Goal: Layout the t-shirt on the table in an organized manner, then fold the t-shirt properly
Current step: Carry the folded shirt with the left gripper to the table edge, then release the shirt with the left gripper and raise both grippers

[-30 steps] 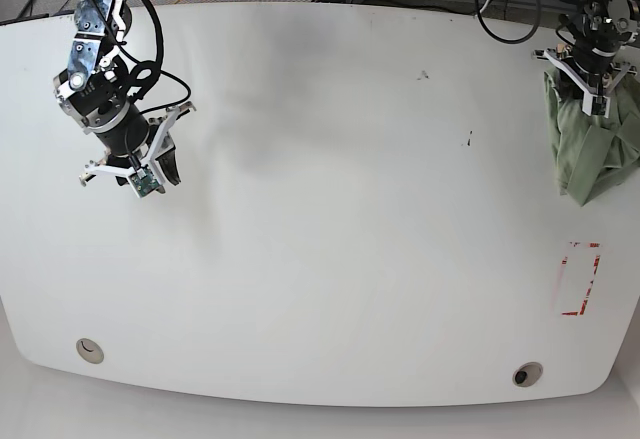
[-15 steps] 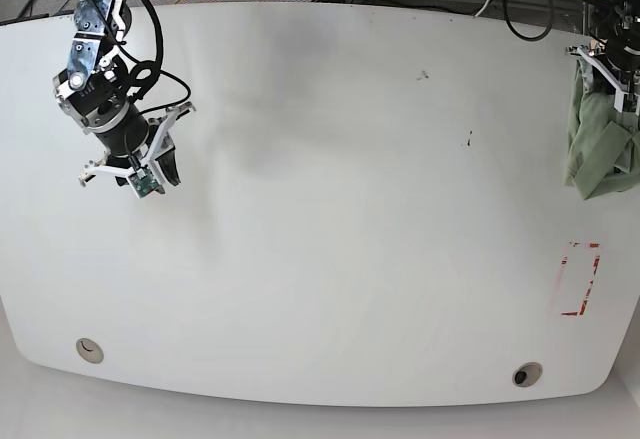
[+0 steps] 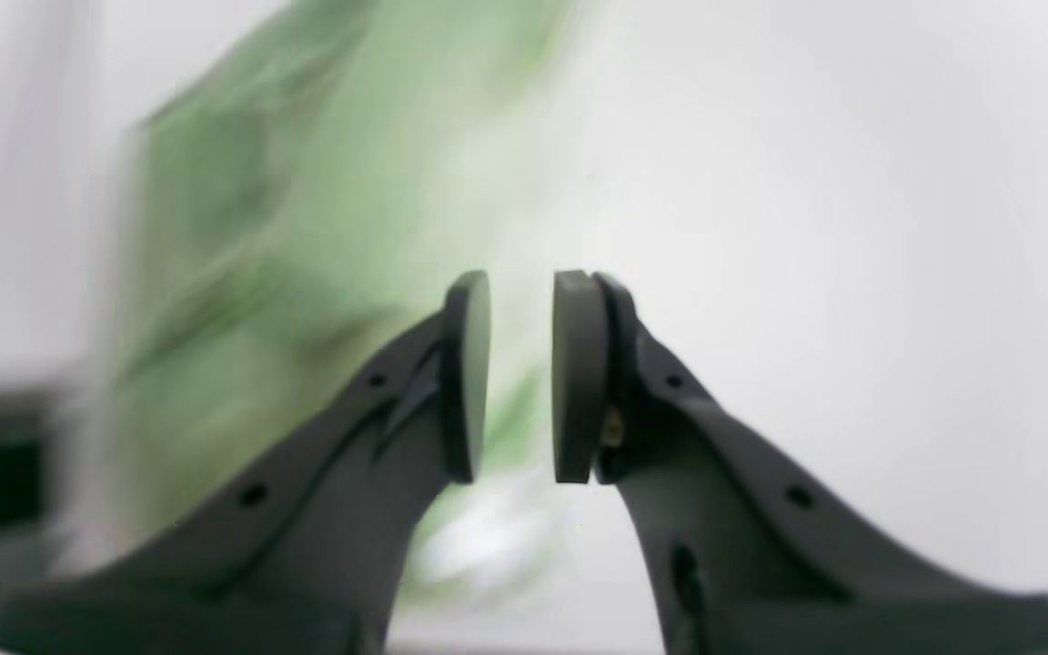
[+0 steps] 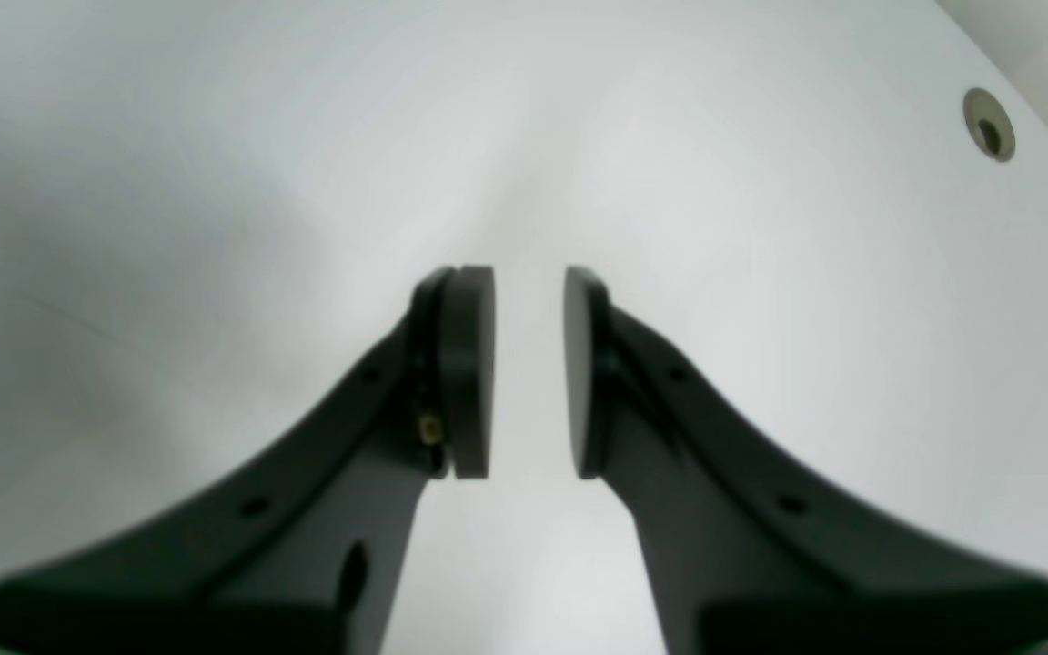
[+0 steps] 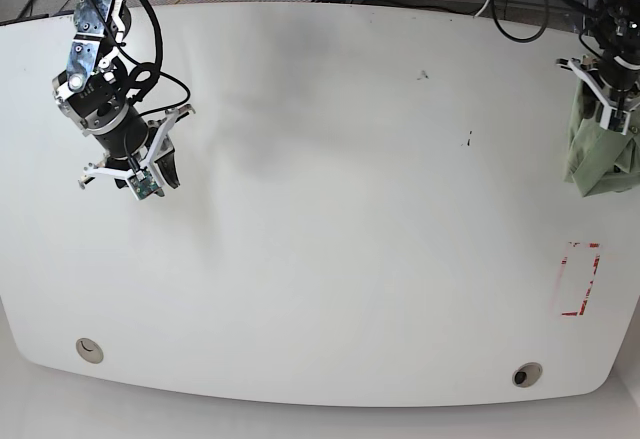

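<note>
Left wrist view: heavily motion-blurred. The shirt [image 3: 306, 227] is seen only as a green smear, upper left, behind the left gripper [image 3: 521, 377]; edges and folds cannot be made out. A narrow gap is seen between the pads [image 3: 469, 373]; blurred green shows through the gap, so whether cloth is pinched cannot be told. The table [image 3: 851, 227] fills the right side.

Right wrist view: sharp. The right gripper [image 4: 529, 373] is held over bare table [image 4: 215, 182], jaws narrowly parted, nothing between them. One grommet hole [image 4: 989, 136] is seen at upper right, beside the curved edge.

Base view: the shirt [image 5: 598, 154] is bunched at the table's far right edge, partly cut off by the frame, its top hidden under the left gripper [image 5: 607, 99]. It hangs as a narrow bundle, long axis running near-far. Against half a second ago, the left gripper is seen shifted slightly inward and the bundle little changed. The right gripper [image 5: 135, 164] is unmoved, upper left. The red marking [image 5: 578, 279] lies nearer than the shirt, apart from it
</note>
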{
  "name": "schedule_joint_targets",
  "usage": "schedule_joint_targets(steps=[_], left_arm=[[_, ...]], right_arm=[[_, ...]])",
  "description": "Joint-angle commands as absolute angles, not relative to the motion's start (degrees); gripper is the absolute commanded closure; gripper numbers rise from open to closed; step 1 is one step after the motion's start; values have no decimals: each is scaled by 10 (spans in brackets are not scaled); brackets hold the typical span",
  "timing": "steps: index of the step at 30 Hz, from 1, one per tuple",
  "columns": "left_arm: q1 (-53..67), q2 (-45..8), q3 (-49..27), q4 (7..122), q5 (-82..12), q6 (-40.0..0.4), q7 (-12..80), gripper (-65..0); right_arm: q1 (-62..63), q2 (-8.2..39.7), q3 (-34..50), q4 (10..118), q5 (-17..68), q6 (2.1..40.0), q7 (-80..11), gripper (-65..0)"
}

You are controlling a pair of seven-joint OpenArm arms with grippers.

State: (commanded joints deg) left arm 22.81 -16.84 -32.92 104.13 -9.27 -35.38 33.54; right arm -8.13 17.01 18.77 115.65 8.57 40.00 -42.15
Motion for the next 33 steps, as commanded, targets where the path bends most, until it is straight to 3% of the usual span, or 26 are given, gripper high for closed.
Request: schedule_joint_targets(steps=[12,21,33], left_arm=[[111,-153,-302,922,0,-356,374,-107],[71,-192,-339,802,22,-357,345,-107],[69,-223,-371,807,19,-358,333,-107]], right_arm=[[-77,170,188,1156,86,400,-422,-124],[-78,171,196,1156,87,400,-422,-124],[-74,170,201,1155,88,400,-422,-124]])
